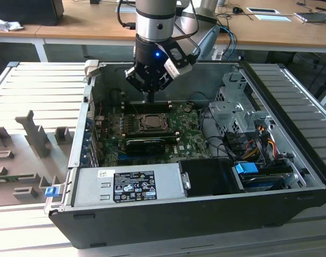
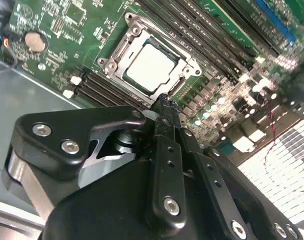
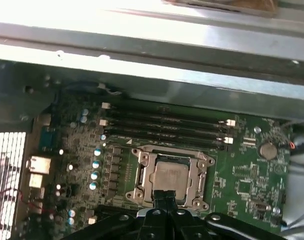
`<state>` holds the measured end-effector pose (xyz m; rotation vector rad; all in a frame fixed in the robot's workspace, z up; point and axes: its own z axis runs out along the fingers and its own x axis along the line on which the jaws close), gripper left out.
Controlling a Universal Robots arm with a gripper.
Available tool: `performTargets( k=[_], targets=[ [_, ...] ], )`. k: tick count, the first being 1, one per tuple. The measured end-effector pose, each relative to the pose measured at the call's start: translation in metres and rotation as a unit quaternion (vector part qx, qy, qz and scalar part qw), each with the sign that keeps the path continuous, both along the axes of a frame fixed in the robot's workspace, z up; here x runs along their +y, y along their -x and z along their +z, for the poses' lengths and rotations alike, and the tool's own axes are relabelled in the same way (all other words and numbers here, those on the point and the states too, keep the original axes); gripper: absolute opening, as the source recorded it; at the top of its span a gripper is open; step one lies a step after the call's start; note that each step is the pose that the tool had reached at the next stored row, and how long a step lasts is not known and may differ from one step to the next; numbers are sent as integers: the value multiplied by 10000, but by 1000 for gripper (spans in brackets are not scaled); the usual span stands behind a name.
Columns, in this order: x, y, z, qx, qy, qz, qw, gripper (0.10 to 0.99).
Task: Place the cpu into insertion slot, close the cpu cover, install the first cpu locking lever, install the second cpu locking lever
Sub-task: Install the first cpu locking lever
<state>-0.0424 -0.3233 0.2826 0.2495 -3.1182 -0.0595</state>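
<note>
Tool [image 1: 150, 99] hangs inside the open computer case [image 1: 291, 134], fingers [image 3: 165, 196] pressed together with nothing between them. The cpu [image 2: 151, 66] lies flat in the insertion slot [image 2: 111, 65], directly below the fingertips and slightly to one side, with its silver top showing through the window of the cpu cover [image 3: 144, 175]. The cover is down over the chip; its metal rim frames all four chip edges. In both wrist views the fingertip line meets one edge of the socket frame; whether it touches cannot be told. The state of the locking levers cannot be told. Long black memory slots [image 3: 162, 125] run beside the socket on the tool's far side, and the grey case wall [image 3: 142, 82] stands just beyond them, so room is tight there. Open air above the tool. A long black card [image 1: 147, 142] lies past the socket on the opposite side. The case rests on the ribbed grey counter [image 1: 39, 80].
</note>
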Motion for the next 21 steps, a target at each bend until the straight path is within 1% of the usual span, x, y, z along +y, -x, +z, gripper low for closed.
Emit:
performTargets(
  k=[3, 6, 8, 9, 12, 14, 15, 17, 21],
  targets=[
    [0, 0, 0, 0, 0, 312, 9995, 106],
    [0, 0, -1, 0, 0, 545, 9985, 106],
    [0, 2, -3, -1, 0, 631, 9980, 106],
    [0, 15, -10, -10, 0, 621, 9981, 106],
    [0, 17, -29, -11, 1, 415, 9991, 106],
    [0, 17, -48, -10, 1, 161, 9999, 106],
    [0, 17, -54, -11, 1, 82, 10000, 106],
    [-1, 17, -68, -10, 2, -178, 9998, 106],
    [-1, 19, -77, -11, 0, -203, 9998, 106]
  ],
)
